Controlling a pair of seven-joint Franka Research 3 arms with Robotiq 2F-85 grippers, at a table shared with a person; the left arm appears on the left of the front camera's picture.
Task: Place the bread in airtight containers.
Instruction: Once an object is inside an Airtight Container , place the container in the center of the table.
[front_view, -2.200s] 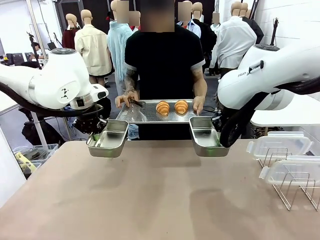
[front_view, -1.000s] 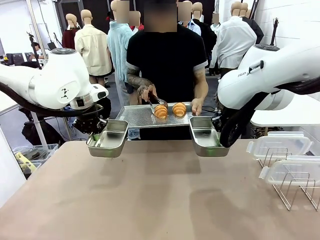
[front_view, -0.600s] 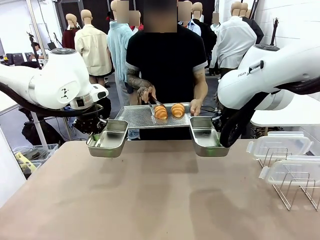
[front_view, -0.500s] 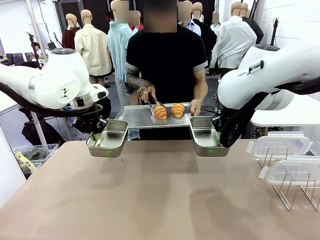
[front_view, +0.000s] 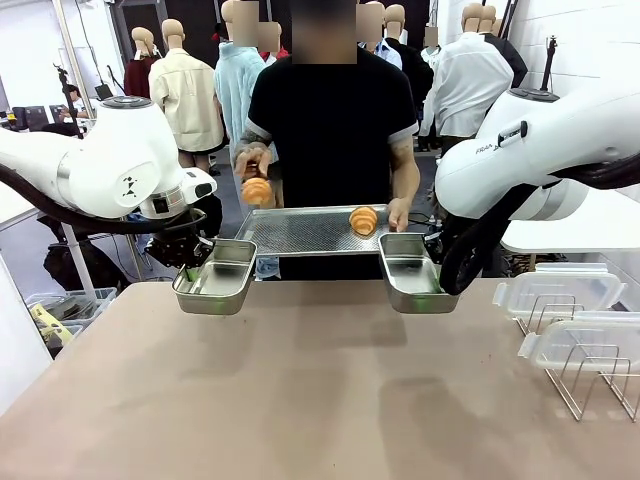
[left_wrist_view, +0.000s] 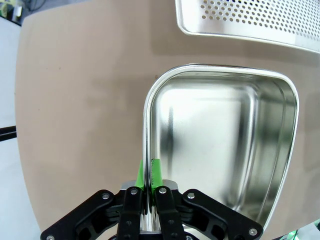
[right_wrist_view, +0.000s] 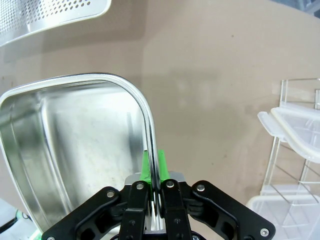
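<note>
The left pincer (left_wrist_view: 148, 174) is clamping the left pan (left_wrist_view: 220, 145) by its rim, the right pincer (right_wrist_view: 153, 167) the right pan (right_wrist_view: 65, 145). Upper centre, a hand (front_view: 250, 160) is holding a croissant (front_view: 257, 190) above the tray (front_view: 300, 232).

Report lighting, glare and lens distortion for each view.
Front view: even light, only soft, diffuse shadows on the table. Left wrist view: streaky mirror reflections inside the left pan; the wide lens bows the table's edge. Right wrist view: a bright highlight runs along the right pan rim; its inside shows dull, smeared reflections.
</note>
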